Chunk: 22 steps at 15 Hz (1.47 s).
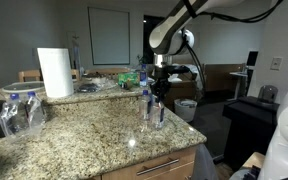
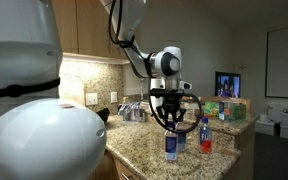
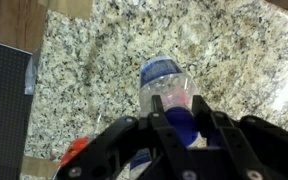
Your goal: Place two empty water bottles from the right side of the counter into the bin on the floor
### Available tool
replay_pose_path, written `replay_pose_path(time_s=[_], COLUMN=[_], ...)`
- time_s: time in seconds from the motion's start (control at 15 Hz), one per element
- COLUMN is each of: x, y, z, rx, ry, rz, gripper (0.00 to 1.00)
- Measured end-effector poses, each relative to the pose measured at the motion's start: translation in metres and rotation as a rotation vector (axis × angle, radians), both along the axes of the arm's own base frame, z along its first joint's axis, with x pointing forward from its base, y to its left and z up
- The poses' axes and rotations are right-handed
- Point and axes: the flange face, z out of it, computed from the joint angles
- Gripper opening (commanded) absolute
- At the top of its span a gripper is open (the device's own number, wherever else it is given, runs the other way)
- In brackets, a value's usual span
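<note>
My gripper points straight down over the right end of the granite counter. Its fingers are closed on the blue cap of a clear water bottle, which shows in both exterior views with its base at counter level. A second small clear bottle stands right beside it and also shows in the wrist view. Another bottle with a red label stands nearby. The pale round bin sits on the floor past the counter's end.
A paper towel roll and a shrink-wrapped pack of bottles are on the counter's far side. Clutter lies along the back wall. A dark cabinet stands beyond the counter, and a green box sits near the counter's end.
</note>
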Motion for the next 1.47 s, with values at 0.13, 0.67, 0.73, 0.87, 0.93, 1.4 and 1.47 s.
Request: replay_pose_path(time_s=[0.13, 0.67, 0.73, 0.87, 0.93, 1.4, 1.47], x=[-0.002, -0.044, -0.050, -0.060, -0.065, -0.079, -0.076], y=[-0.010, -0.112, -0.127, -0.160, -0.176, -0.275, -0.284], z=[0.000, 0.026, 0.032, 0.040, 0.043, 0.034, 0.030], rx=[0.001, 0.065, 0.089, 0.143, 0.168, 0.295, 0.295], ry=[0.010, -0.004, -0.022, -0.059, -0.075, -0.137, -0.140], rz=[-0.021, -0.241, -0.282, -0.374, -0.419, -0.728, -0.756], gripper=[0.15, 0.16, 0.16, 0.16, 0.16, 0.16, 0.16])
